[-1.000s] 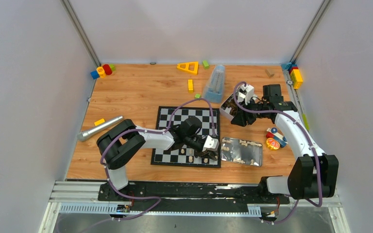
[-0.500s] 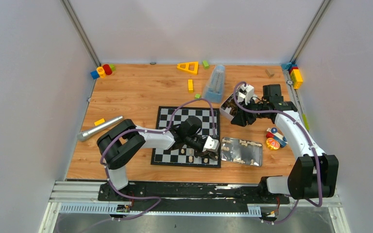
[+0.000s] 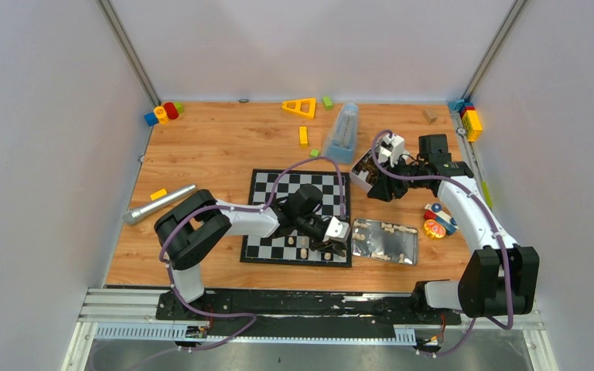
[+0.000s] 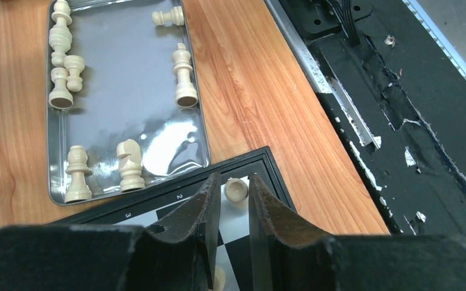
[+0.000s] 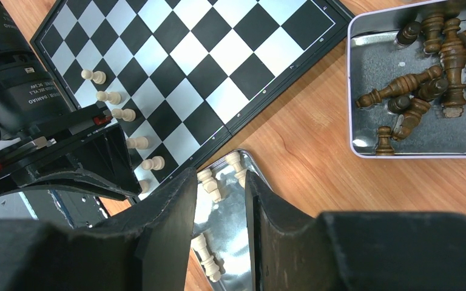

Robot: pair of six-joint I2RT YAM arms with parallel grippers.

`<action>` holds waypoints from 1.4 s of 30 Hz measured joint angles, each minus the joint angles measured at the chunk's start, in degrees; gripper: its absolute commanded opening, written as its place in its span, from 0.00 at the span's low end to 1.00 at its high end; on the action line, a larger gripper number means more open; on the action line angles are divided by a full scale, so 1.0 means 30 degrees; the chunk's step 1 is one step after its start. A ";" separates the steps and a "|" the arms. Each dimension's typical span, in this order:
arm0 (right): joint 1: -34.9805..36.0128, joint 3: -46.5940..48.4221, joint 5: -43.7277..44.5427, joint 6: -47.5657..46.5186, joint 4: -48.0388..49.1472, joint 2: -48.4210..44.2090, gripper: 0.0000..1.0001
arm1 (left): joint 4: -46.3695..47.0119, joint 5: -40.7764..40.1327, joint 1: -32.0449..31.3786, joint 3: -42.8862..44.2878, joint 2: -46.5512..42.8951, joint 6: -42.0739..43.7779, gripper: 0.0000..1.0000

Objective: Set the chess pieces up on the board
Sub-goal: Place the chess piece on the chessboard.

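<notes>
Pale piece (image 4: 236,190) standing on the near right corner square of the board (image 5: 176,60), left fingers (image 4: 201,206) slightly parted either side, not squeezing it. Lift straight up, clear of the neighbouring pieces (image 5: 124,114). Just beside the board, a silver tin (image 4: 127,91) with more pale pieces; right fingers (image 5: 170,212) parted and empty, pointing toward it.

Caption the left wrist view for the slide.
Left hand poised over the board corner, a pale piece at its tips; more pale pieces sit in the metal tray.
</notes>
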 measured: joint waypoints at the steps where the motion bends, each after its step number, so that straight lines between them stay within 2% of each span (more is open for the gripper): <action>1: 0.0000 0.0000 -0.0007 0.0000 0.0000 0.0000 0.36 | -0.0066 -0.0007 0.0000 0.0029 0.0000 0.0007 0.32; 18: 0.0000 0.0000 0.0022 -0.0015 -0.0022 0.0000 0.36 | -0.1953 -0.0401 -0.0015 0.0860 -0.0153 0.0342 0.37; 26: -0.0007 -0.0809 0.1814 -0.1151 -0.0656 -0.0525 0.36 | -0.3344 -0.1129 -0.0015 0.1938 -0.1610 0.0612 0.38; 36: -0.0073 -0.1865 0.4036 -0.4772 -0.5625 -0.1144 0.46 | -0.8007 -0.2623 0.0634 0.3016 -0.4852 0.1690 0.40; 42: 0.1785 -0.3818 0.4969 -0.5967 -0.6754 -0.1290 0.45 | -1.1468 -0.3308 0.2681 0.4073 -0.6550 0.1960 0.43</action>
